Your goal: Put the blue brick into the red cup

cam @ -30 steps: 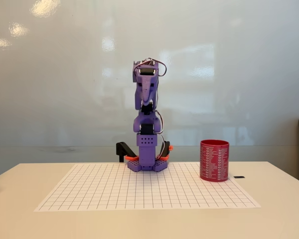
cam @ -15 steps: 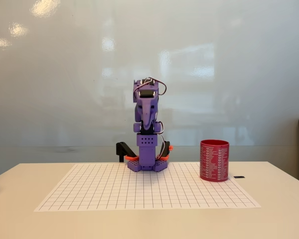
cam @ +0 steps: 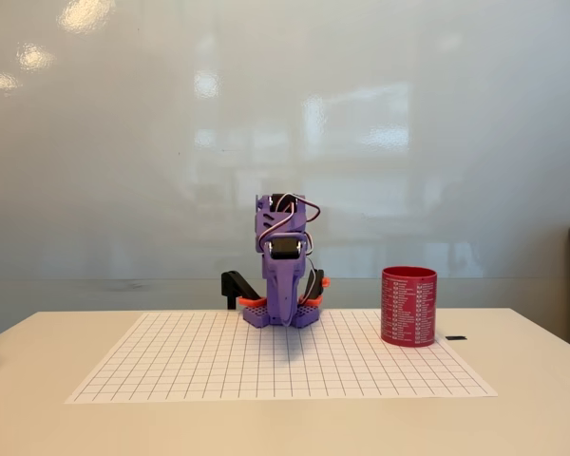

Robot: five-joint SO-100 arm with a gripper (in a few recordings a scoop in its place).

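**Operator:** State the condition of the jaws.

**Technician:** The jaws (cam: 287,315) point down at a slant in front of the purple arm (cam: 283,256), which is folded low over its base (cam: 283,313). From this head-on fixed view I cannot tell whether they are spread or pressed together, and nothing is seen between them.

**Operator:** Where is the blue brick?

**Technician:** It cannot be located on the table (cam: 532,380) or on the grid sheet (cam: 218,366). It may sit inside the red cup (cam: 408,306), whose wall hides its interior from this angle. That is a judgement only. The cup stands upright on the right part of the sheet, well apart from the arm.

**Operator:** What step is in hand, then?

**Technician:** Judging from the folded pose, the arm is at or near its rest position. If the brick is in the cup, the task is essentially complete.

**Operator:** How is this step done well?

**Technician:** Settle the arm onto its rest slowly, so the jaws do not strike the sheet. Keep every joint on the arm's own centre line; any swing toward the right of the view risks tipping the cup. Confirm the brick's location from above before declaring completion.

**Operator:** Anything else nearby?

**Technician:** A small dark object (cam: 456,337) lies just right of the cup. Leave it undisturbed.
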